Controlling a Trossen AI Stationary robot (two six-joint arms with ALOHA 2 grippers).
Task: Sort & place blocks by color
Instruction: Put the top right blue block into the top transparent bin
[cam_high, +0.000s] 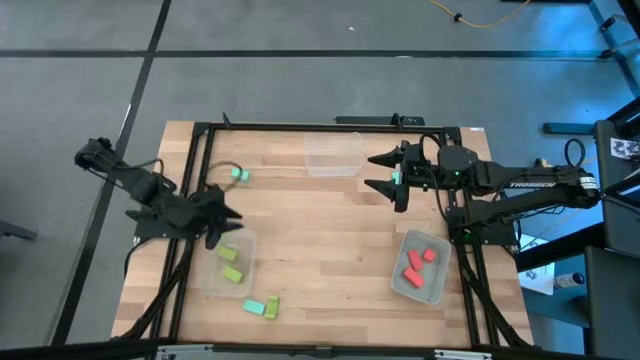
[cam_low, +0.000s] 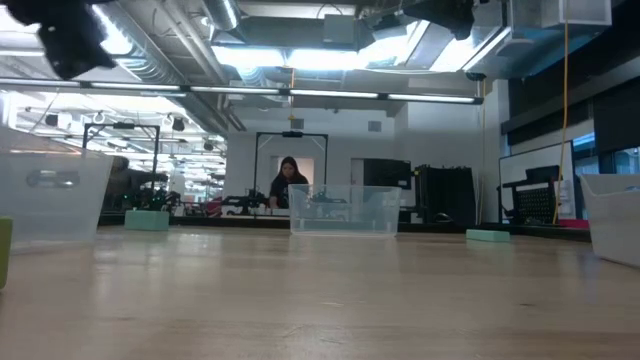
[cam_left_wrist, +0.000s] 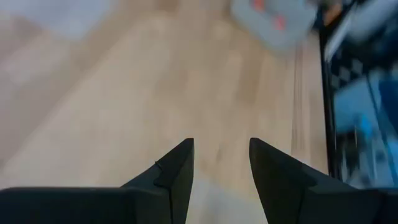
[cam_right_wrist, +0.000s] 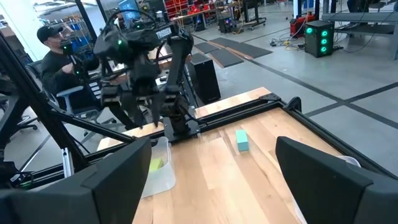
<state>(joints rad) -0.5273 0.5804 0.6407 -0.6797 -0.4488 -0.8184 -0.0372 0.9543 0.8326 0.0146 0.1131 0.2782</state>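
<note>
My left gripper (cam_high: 228, 222) hangs open above the far end of the left clear bin (cam_high: 214, 277), with nothing between its fingers (cam_left_wrist: 180, 163). Two lime blocks (cam_high: 230, 262) lie in that bin. A teal block (cam_high: 240, 175) lies on the table at the far left. A teal block (cam_high: 254, 306) and a lime block (cam_high: 271, 308) lie side by side near the front edge. Red blocks (cam_high: 418, 262) lie in the right bin (cam_high: 400, 275). My right gripper (cam_high: 378, 172) waits open at the far right, above the table and pointing toward the left.
A third clear bin (cam_high: 335, 155) stands at the table's far middle. A black frame (cam_high: 300, 127) runs round the table's edges. The bare wood in the middle (cam_high: 320, 240) is free room. A person (cam_right_wrist: 53, 56) sits beyond the table's left side, and another (cam_low: 288, 180) is far off in the room.
</note>
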